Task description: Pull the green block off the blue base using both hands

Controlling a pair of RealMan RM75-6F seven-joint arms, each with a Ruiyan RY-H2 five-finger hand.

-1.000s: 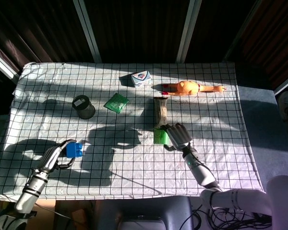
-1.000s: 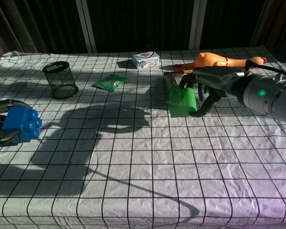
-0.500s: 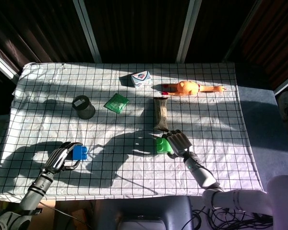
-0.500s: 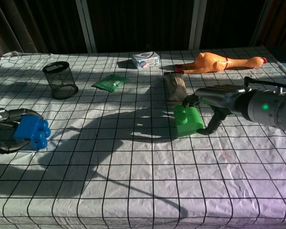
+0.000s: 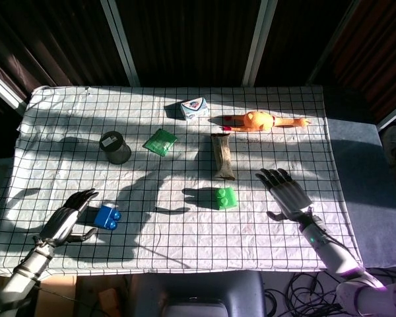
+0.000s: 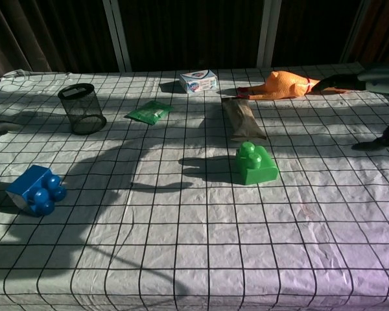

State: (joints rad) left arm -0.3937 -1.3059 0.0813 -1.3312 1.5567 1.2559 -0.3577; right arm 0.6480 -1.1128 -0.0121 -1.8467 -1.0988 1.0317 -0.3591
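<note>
The green block [image 5: 225, 197] [image 6: 255, 164] lies alone on the checked cloth, right of centre, studs up. The blue base [image 5: 106, 216] [image 6: 35, 190] lies apart from it at the front left, tipped on its side. My left hand [image 5: 69, 216] hovers just left of the blue base, fingers spread, holding nothing. My right hand [image 5: 286, 189] is to the right of the green block, fingers spread and empty. In the chest view the right hand's fingers and thumb show at the right, and the left hand's fingertips at the left edge.
A black mesh cup [image 5: 115, 146] stands at the left. A green packet [image 5: 160, 141], a small white box [image 5: 194, 107], a brown wrapper [image 5: 222, 156] and an orange rubber chicken [image 5: 261, 121] lie across the back half of the table [image 5: 185, 244].
Both hands have let go and drawn back outward. The green block and the blue base now lie free on the cloth.
</note>
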